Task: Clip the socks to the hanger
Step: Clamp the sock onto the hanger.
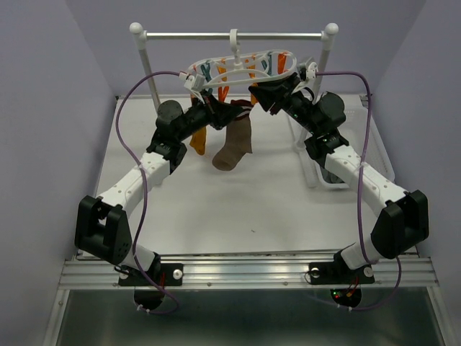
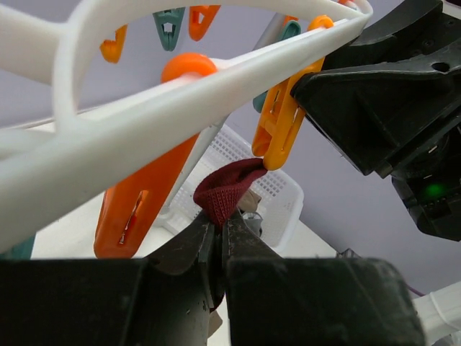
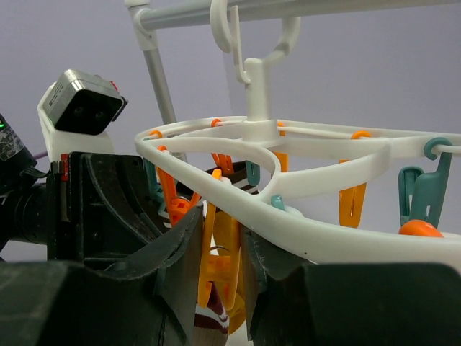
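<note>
The white hanger (image 1: 241, 66) hangs by its hook from the rail, and both grippers meet under its near side. My left gripper (image 1: 222, 108) is shut on the dark red cuff (image 2: 227, 187) of a brown sock (image 1: 234, 148), holding the cuff up against the lower tip of an orange clip (image 2: 277, 130). My right gripper (image 1: 254, 92) has its jaws closed on the sides of that orange clip (image 3: 229, 263), with the striped cuff (image 3: 212, 321) showing just below. A mustard-orange sock (image 1: 199, 140) hangs beside the brown one. The hanger ring (image 3: 317, 231) crosses just above my right fingers.
The silver rail (image 1: 238, 34) on white posts stands at the back of the table. A white plastic basket (image 1: 317, 173) sits at the right under my right arm, with something dark inside. Other orange and teal clips (image 3: 414, 194) hang round the ring.
</note>
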Available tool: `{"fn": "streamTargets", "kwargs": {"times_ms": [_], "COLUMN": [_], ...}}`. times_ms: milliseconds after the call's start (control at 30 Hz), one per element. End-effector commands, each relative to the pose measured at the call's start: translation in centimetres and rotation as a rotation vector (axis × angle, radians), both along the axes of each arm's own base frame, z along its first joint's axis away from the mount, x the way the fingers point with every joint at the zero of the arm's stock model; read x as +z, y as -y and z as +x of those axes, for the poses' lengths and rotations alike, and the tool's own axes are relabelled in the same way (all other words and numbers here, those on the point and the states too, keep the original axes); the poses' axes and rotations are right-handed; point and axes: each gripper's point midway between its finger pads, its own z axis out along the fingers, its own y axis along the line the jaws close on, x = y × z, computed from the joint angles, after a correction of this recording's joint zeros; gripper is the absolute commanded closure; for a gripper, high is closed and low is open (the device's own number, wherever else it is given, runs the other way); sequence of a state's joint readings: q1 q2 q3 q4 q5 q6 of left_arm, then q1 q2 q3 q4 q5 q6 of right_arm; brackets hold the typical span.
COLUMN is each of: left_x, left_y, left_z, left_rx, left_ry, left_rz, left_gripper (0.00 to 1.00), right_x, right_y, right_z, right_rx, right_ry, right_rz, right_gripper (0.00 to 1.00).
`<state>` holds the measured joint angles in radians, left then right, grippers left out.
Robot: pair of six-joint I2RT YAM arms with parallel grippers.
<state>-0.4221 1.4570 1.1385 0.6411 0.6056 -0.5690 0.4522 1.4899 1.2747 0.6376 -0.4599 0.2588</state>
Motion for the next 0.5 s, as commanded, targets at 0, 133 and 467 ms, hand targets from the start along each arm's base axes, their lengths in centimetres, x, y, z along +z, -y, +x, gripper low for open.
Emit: {"fn": "streamTargets", "kwargs": {"times_ms": [0, 133, 467], "left_x": [4.2, 4.1, 4.4], "left_y": [0.0, 0.1, 1.1], "left_z": [-2.3, -2.1, -2.3], "left_rx": [-0.039, -0.032, -0.068], "left_ry": [0.131, 0.13, 0.161], "left_rz": [-0.051, -0.045, -0.025], "left_gripper": [1.0, 1.0, 1.0], "right_x": [-0.3, -0.2, -0.3], "right_y": [-0.7, -0.8, -1.3], "right_z": [-1.3, -1.6, -2.1], "right_rx": [0.081, 0.096, 0.145], "right_ry": [0.015, 0.014, 0.0], "right_rz": [-0.015, -0.008, 0.004], "right_gripper": [0.99, 0.99, 0.99]}}
